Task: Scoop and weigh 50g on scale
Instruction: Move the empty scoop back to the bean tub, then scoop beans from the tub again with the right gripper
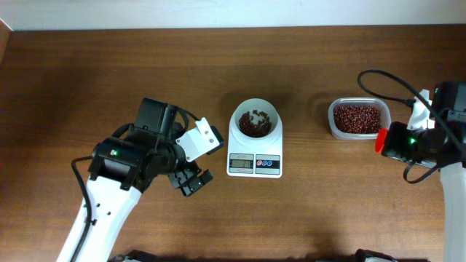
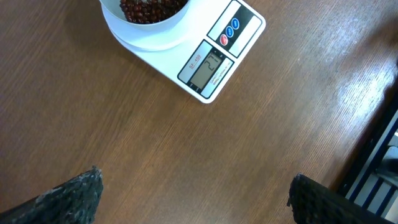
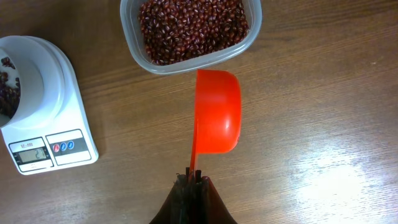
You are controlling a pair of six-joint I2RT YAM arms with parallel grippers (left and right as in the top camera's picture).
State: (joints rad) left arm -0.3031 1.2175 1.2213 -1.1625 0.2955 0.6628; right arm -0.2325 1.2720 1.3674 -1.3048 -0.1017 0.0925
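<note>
Right wrist: right gripper (image 3: 194, 179) clamped on thin handle of red scoop (image 3: 217, 112), likely light, stiff plastic; left gripper (image 2: 196, 191) jaws apart, empty.

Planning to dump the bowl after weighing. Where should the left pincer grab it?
Probably by the rim of the bowl, on its left side, coming down from above with one finger inside. It is round with an open lip, the beans sit mid-bowl, and the open left pincer is on that side.
</note>
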